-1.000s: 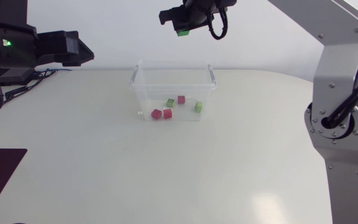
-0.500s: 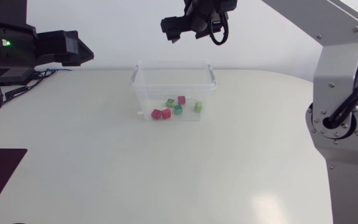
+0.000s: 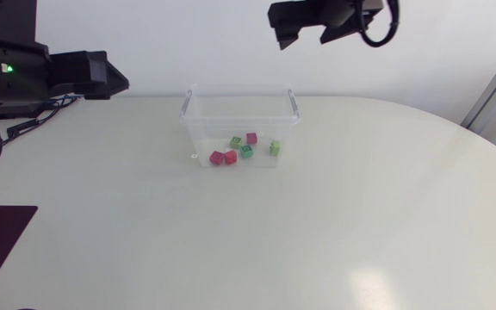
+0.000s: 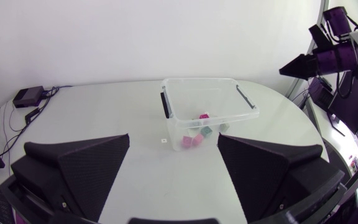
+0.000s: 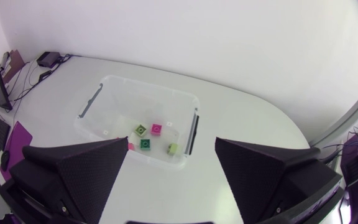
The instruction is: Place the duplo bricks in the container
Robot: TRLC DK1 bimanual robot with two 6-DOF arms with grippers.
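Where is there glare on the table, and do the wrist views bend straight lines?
Head view: a soft bright patch of glare lies on the white table towards its near edge; the clear plastic container casts hardly any shadow. Left wrist and right wrist views: the fisheye lens bows the table's long edge into a curve.

A red brick (image 5: 130, 146) in the container (image 5: 151, 86) lies half hidden behind one finger (image 5: 79, 174) of the right gripper (image 5: 171, 149). Ahead of the left gripper (image 4: 173, 142), the bricks (image 4: 207, 130) blur behind the clear wall, perhaps five or six, too small to count. In the head view the right arm (image 3: 356, 10) is cut off just past its gripper.
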